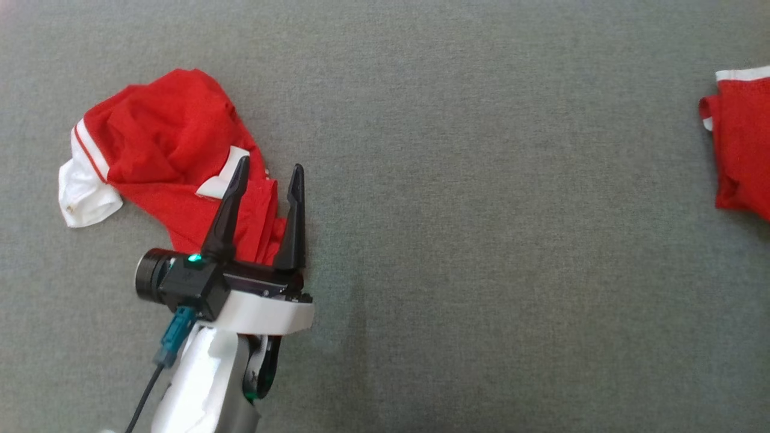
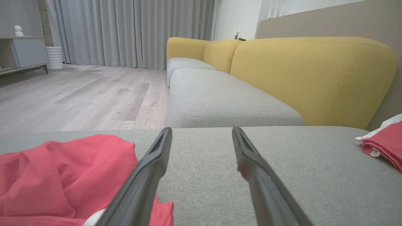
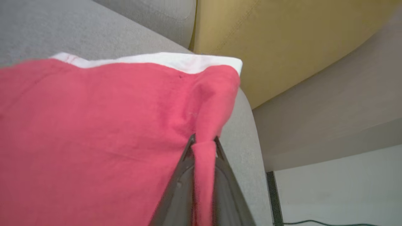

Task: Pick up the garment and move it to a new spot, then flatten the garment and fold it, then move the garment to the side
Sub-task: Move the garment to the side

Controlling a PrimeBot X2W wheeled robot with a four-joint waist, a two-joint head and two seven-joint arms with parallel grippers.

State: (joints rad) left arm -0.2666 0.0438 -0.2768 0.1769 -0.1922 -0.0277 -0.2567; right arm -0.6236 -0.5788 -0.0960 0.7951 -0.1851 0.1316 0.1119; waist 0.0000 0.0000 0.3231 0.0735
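A crumpled red garment with white trim lies on the grey cushion at the left; it also appears in the left wrist view. My left gripper stands open at its right edge, one finger over the cloth and the other over bare cushion, nothing pinched. A second red garment with a white hem lies at the far right edge. My right gripper is shut on a fold of this red garment near its corner.
The grey cushion's wide middle stretches between the two garments. A yellow sofa backrest rises behind, another grey seat continues beyond, and wooden floor lies past the cushion's edge. Near the right gripper the cushion drops off.
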